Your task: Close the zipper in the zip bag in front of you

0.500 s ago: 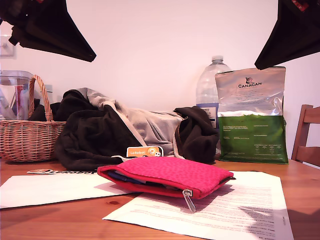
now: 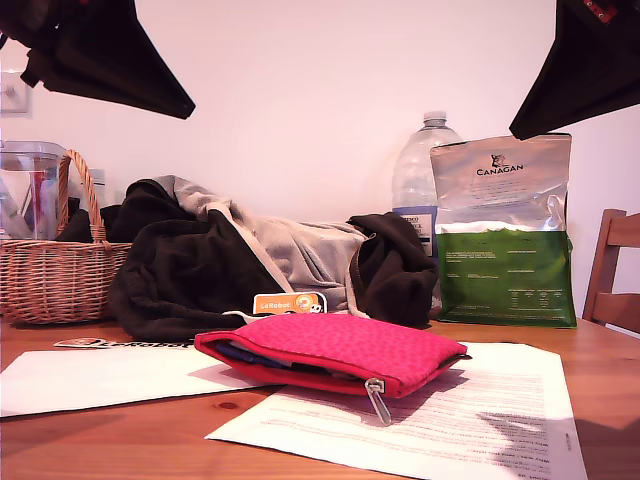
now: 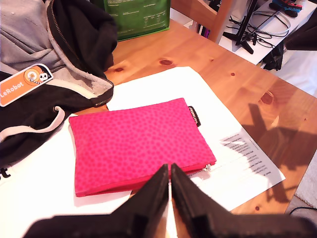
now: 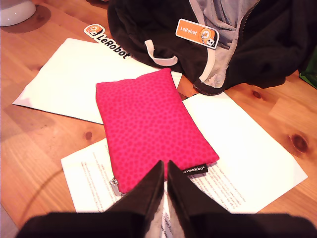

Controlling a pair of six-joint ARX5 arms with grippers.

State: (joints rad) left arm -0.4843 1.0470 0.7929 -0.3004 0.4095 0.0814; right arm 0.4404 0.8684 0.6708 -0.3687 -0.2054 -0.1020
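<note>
Pink zip bag (image 3: 138,144) — below, apart | my first gripper (image 3: 170,174) pressed together | my second gripper (image 4: 165,171) — likewise

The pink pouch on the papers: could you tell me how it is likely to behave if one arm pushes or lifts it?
The pouch is soft fabric and sags open along its zipper, so it would probably flop when lifted. It lies on loose paper, so a push may slide both together.

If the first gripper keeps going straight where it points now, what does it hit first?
Most likely the zip bag, near its zipper edge: my first gripper, jaws together, aims just there. Depth is unclear.
</note>
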